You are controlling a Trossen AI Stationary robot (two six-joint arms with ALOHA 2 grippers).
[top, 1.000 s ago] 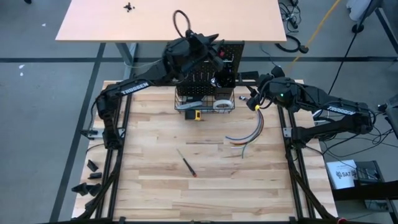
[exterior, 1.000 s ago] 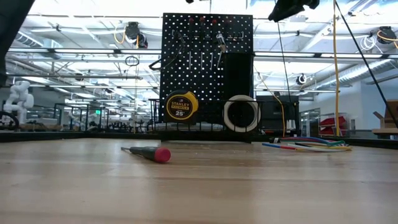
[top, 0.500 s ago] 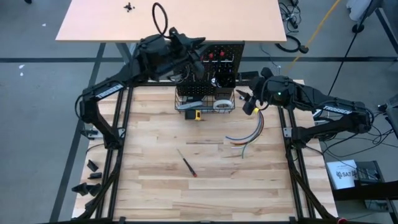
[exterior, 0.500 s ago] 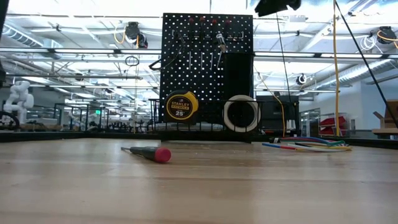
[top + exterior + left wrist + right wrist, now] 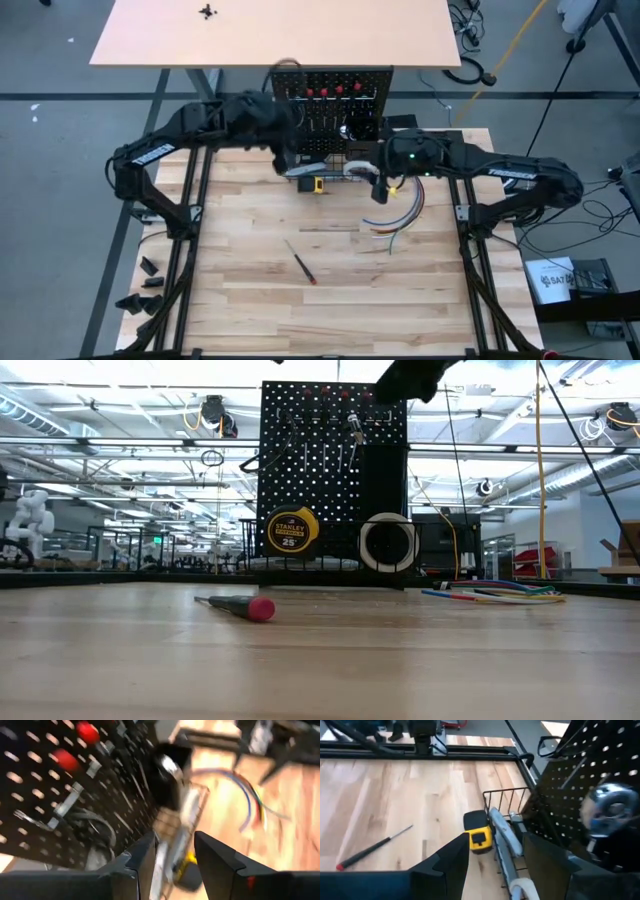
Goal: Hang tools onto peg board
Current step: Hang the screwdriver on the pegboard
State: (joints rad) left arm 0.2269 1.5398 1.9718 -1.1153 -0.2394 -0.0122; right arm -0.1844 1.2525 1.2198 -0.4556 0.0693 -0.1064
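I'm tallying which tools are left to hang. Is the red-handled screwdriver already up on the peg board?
No, the red-handled screwdriver lies flat on the wooden table, well in front of the peg board.

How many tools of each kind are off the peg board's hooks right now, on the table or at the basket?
Screwdriver on the table: 1
Yellow tape measure at the front of the basket: 1
White tape roll in the basket: 1
Grey long-handled tool in the basket: 1
Total: at least 4
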